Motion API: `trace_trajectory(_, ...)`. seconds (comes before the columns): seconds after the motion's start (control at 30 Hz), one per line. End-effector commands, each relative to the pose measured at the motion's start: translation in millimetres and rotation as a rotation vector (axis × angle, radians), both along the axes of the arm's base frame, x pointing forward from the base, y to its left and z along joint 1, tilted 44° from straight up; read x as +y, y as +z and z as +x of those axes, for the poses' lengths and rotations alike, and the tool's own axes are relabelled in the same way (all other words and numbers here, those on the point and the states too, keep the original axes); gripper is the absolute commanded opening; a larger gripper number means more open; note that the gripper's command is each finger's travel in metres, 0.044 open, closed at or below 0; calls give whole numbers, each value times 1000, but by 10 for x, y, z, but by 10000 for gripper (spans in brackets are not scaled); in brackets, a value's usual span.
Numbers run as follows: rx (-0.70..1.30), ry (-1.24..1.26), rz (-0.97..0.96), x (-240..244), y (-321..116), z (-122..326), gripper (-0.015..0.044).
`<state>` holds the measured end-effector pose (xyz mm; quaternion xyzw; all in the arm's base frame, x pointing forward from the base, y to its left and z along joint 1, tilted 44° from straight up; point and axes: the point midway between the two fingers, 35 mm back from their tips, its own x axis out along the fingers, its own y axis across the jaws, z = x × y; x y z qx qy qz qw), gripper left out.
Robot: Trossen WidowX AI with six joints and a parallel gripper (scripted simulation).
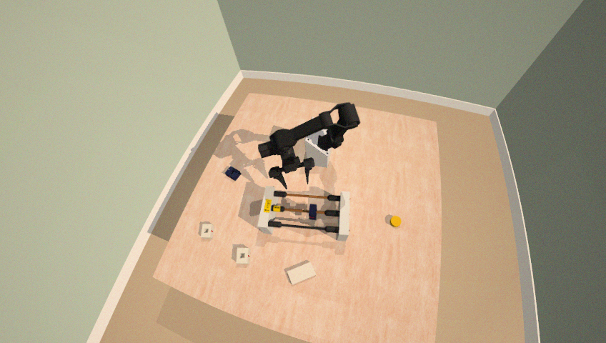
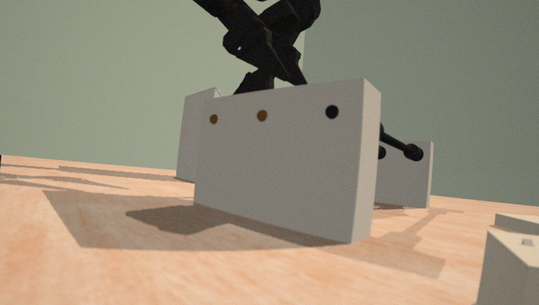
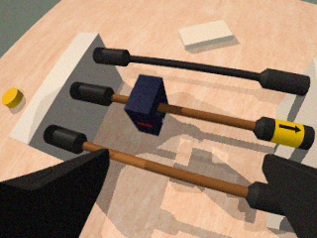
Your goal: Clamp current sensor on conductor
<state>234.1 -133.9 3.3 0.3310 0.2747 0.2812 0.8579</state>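
A dark blue sensor (image 1: 312, 211) (image 3: 147, 103) sits round the middle copper conductor (image 1: 293, 210) (image 3: 213, 116), nearer the end without the yellow sleeve. It looks closed; whether it is latched I cannot tell. A red mark shows low on its side, but no arrow is readable. A yellow sleeve (image 1: 276, 209) (image 3: 289, 133) with a black arrow is on the same conductor, beside a yellow label (image 1: 267, 205) on the end block. My gripper (image 1: 296, 185) (image 3: 186, 161) is open and empty, off to the arm-base side of the sensor, above the outer copper conductor. The end block hides its fingertips in the exterior view.
Two pale end blocks (image 1: 344, 216) (image 2: 279, 169) carry the conductors, including a black one (image 1: 299, 226) (image 3: 193, 66). Another dark blue object (image 1: 232, 173) lies left of the arm. Two small cream boxes (image 1: 206, 230) (image 1: 242, 256), a cream slab (image 1: 300, 272) (image 3: 207, 35) and a yellow disc (image 1: 395, 221) (image 3: 12, 97) stand around.
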Motion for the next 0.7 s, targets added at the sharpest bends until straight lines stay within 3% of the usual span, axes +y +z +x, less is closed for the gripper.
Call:
trace_trajectory(0.0, -181, -35, -111, 16, -54, -121, 440)
trace_trajectory(0.1, -106, -16, -67, 0, -28, -70, 440)
trace_trajectory(0.57, -106, -16, -67, 0, -28, -70, 440)
trace_trajectory(0.67, -4, -4, 5, 10, -13, -12, 440)
